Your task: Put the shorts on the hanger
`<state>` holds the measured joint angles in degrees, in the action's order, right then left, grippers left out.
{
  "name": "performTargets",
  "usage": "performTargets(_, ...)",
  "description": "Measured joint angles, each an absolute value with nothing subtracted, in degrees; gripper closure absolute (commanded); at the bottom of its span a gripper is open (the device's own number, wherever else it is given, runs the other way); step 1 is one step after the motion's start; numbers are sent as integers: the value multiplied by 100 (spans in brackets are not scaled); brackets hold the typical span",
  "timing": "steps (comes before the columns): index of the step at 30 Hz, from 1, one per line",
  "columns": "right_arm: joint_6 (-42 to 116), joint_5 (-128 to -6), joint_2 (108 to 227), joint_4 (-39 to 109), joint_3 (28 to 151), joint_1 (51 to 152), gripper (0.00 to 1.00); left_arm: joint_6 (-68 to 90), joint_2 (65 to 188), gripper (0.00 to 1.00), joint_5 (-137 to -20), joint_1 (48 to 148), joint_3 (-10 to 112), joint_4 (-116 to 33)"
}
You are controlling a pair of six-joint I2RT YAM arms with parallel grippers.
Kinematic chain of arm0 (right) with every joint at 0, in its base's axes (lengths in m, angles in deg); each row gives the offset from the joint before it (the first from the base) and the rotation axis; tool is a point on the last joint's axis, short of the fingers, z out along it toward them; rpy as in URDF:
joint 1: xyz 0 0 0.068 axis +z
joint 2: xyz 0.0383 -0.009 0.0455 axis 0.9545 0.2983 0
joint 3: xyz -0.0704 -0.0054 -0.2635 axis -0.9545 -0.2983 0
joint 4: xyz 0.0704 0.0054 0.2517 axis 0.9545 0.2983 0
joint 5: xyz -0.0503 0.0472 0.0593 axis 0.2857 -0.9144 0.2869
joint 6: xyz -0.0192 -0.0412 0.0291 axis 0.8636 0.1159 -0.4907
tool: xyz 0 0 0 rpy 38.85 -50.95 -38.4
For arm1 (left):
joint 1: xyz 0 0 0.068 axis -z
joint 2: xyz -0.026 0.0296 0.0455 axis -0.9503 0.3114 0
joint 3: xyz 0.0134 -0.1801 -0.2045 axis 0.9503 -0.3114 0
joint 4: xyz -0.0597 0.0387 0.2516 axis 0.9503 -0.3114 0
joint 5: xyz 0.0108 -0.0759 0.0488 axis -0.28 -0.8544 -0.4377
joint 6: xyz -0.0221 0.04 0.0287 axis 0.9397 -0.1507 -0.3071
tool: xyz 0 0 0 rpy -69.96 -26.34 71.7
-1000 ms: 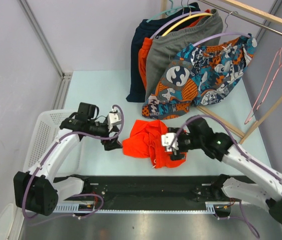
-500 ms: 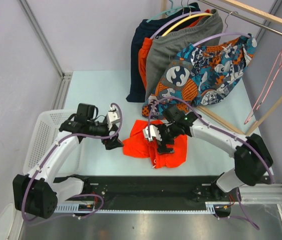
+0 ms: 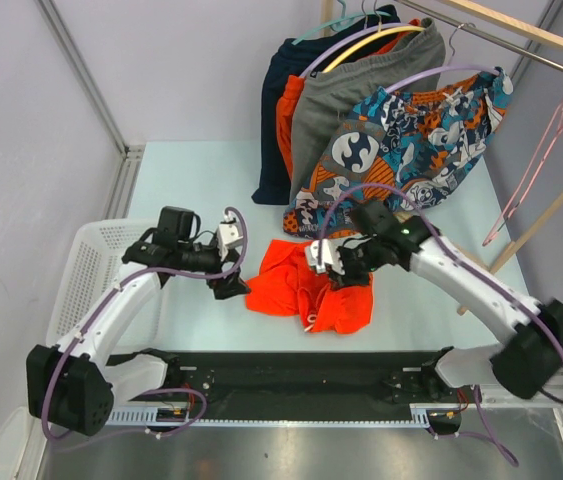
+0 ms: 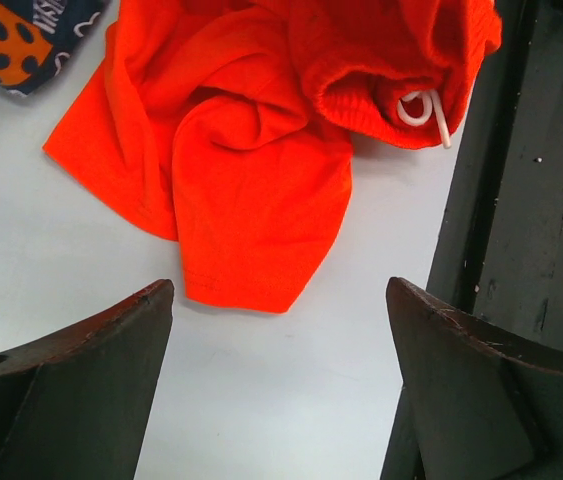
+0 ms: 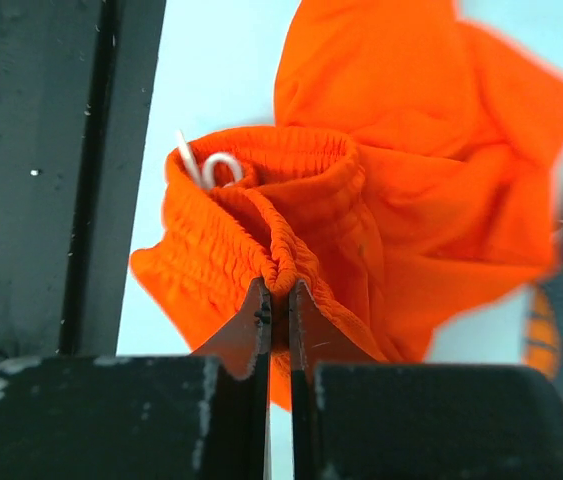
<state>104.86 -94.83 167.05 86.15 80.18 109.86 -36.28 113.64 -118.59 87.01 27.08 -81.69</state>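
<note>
The bright orange-red shorts (image 3: pixel 296 292) lie crumpled on the pale table between the two arms. Their white drawstring (image 4: pixel 419 108) shows at the bunched waistband. My right gripper (image 3: pixel 339 276) is shut on a fold of that elastic waistband (image 5: pixel 279 262), pinching it between the fingertips. My left gripper (image 3: pixel 229 288) hovers just left of the shorts, jaws wide open over bare table, with a leg hem (image 4: pixel 246 285) lying between the fingertips and touching neither. The pale pink hanger (image 3: pixel 539 165) hangs by the wooden rail at the far right, well away from both grippers.
Patterned blue-orange shorts (image 3: pixel 411 140), grey shorts (image 3: pixel 346 95) and a navy garment (image 3: pixel 273 110) hang on the rack behind. A slanted wooden bar (image 3: pixel 546 210) crosses the right side. A white basket (image 3: pixel 81 270) sits left. A black base strip (image 3: pixel 291 372) runs along the near edge.
My right gripper went from open to shut on the waistband and barely moved, with the shorts lying about as before. The left arm stayed almost still.
</note>
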Motion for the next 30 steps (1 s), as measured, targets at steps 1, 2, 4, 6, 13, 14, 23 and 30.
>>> performTargets(1, 10466, -9448, 16381, 8692, 8018, 10988, 100, -3628, 11420, 8, -11837, 8769, 2708, -8123)
performTargets(2, 10434, -9417, 16058, 8744, 8016, 10990, 100, -3626, 11475, 8, -11817, 8863, 2708, -8066)
performTargets(4, 10399, -9345, 15457, 8869, 8014, 11036, 100, -3618, 11587, 8, -11747, 9141, 2708, -7874)
performTargets(6, 10394, -9210, 14806, 9042, 7975, 11196, 100, -3593, 11689, 8, -11590, 9521, 2710, -7620)
performTargets(13, 10377, -8766, 13463, 9805, 7400, 12065, 100, -3583, 12282, 11, -10956, 10948, 2727, -6514)
performTargets(14, 10331, -8668, 13378, 9879, 7319, 12168, 100, -3591, 12421, 12, -10890, 11123, 2760, -6405)
performTargets(23, 9603, -7883, 13241, 9936, 7124, 12900, 100, -4140, 13016, 12, -10788, 12238, 2911, -6287)
performTargets(30, 9218, -7577, 13077, 9822, 7006, 12959, 100, -4247, 13171, 18, -10412, 12955, 2813, -5959)
